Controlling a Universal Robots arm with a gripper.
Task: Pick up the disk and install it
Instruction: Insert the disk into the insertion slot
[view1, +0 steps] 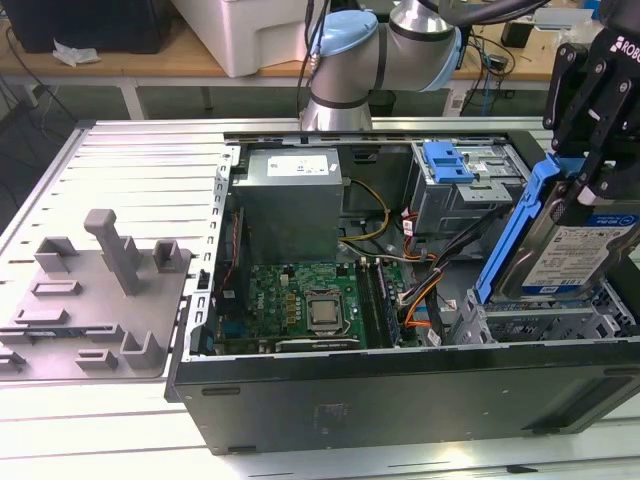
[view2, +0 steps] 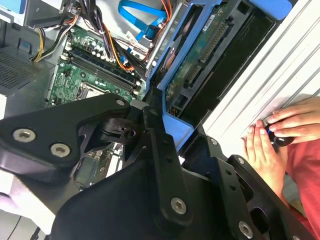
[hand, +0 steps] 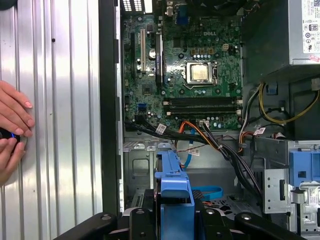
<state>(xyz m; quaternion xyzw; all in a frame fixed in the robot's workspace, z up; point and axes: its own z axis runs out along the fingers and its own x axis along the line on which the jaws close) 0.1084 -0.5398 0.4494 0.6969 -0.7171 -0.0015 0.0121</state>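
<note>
In the exterior view my gripper hangs at the right, over the open computer case. It is shut on the top edge of the disk, a silver drive with a white-and-blue label and a blue plastic bracket. The disk is tilted, and its lower end reaches the metal bay at the case's front right corner. In the second wrist view the disk shows its circuit side beyond the black gripper links. The first wrist view has the blue bracket between the fingers.
Inside the case lie the green motherboard, a grey power supply box, a drive cage with a blue latch and loose cables. A grey fixture lies on the ribbed table. A person's hands rest beside the case.
</note>
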